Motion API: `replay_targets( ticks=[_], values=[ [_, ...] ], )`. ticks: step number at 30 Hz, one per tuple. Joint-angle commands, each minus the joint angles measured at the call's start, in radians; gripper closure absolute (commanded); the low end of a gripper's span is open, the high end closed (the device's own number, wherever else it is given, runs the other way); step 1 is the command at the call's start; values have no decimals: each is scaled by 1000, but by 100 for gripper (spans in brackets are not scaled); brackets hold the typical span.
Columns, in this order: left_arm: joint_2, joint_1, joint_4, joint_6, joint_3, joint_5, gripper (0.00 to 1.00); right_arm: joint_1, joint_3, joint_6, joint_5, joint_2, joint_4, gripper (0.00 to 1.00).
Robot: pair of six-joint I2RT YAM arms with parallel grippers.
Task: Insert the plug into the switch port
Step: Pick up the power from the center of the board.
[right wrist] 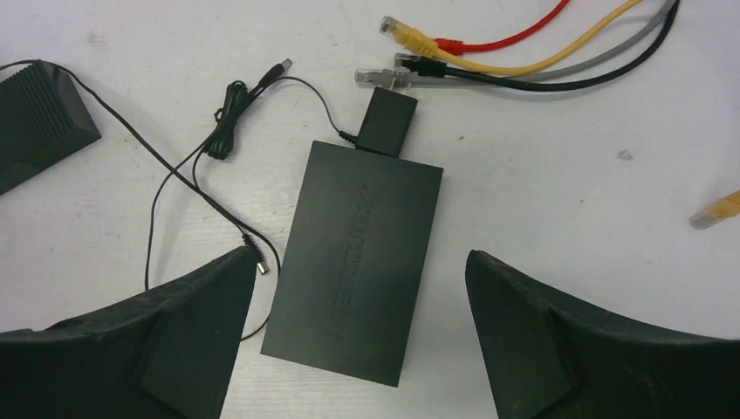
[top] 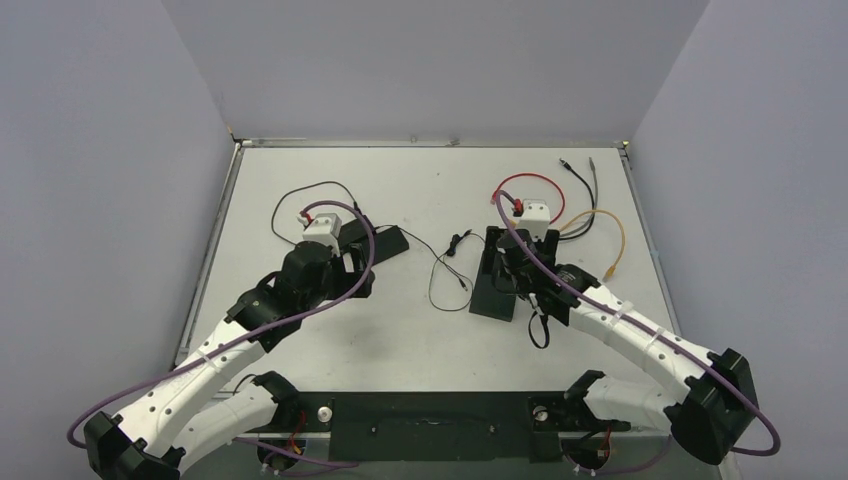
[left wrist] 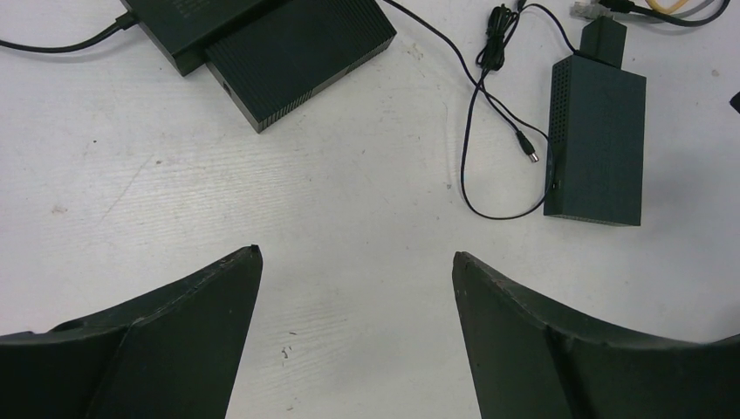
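The right pincer [right wrist: 359, 255] hangs spread wide and empty over the near end of the switch [right wrist: 366, 218]. The plug [right wrist: 260, 262] lies loose just off the switch's left edge, by one fingertip [right wrist: 234, 272]. The left pincer [left wrist: 356, 262], also spread and empty, hovers above bare table [left wrist: 366, 205], short of a black box [left wrist: 297, 52].

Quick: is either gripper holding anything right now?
Left gripper: open, holding nothing.
Right gripper: open, holding nothing, above the flat black rectangular switch box.
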State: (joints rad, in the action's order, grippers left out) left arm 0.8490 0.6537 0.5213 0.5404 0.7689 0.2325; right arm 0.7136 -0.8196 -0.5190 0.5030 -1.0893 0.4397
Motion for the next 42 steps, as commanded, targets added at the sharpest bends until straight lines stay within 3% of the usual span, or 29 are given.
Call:
replay_targets(
  ticks=[1,17,35,42],
  values=[
    [-13,-1,-52,11,-16,4,22,-12,-64,-93,-91,-80,-106,15],
    [-50,-18,-65,20,-64,-34,21,-21,-242,-288,-131,-484,-251,23],
    [-61,-26,-62,24,-84,-62,21,-38,-353,-394,-164,-769,-315,40],
    [-67,-31,-57,24,-92,-64,21,-40,-386,-398,-170,-833,-318,55]
  ],
)
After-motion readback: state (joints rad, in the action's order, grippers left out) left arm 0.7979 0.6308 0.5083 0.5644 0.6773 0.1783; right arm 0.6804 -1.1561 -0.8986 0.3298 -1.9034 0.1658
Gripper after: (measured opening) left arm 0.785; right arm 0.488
